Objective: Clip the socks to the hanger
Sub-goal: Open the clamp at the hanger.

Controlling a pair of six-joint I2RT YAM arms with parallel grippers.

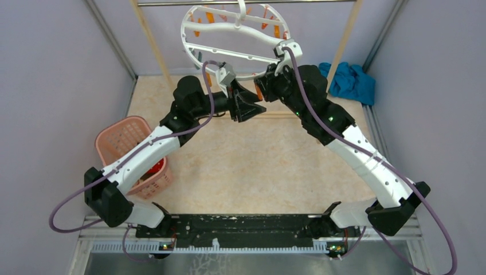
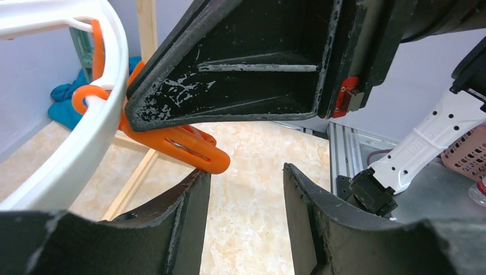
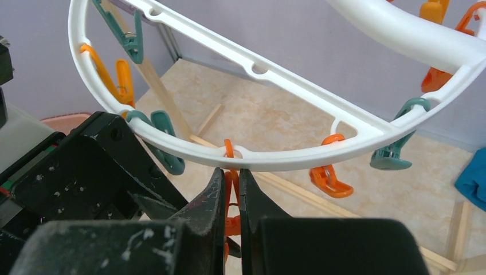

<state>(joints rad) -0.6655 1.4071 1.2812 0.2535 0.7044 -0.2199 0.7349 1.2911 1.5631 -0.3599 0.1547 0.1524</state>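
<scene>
Hanger (image 1: 239, 24): hard white plastic ring with cross bars, hung tilted over the far edge of the worktop (image 1: 258, 160). Orange and teal clips dangle from its rim.

Right tool (image 3: 231, 175): black, scuffed fingers pinched tight on an orange clip (image 3: 231, 192) at the ring's near rim.

Left tool (image 2: 245, 172): fingers parted wide, nothing between them, just below the right tool.

Worktop is beige and stone-mottled. Side walls stand close to both elbows.

Socks (image 1: 155, 167): only a red patch shows inside the pink lattice basket (image 1: 123, 134) at the left edge.

Crumpled teal cloth (image 1: 352, 80) lies in the far right corner. Pale wooden rack (image 1: 151, 43) posts flank the hanger.

Raised marking on the right arm's white link, too small to read.
</scene>
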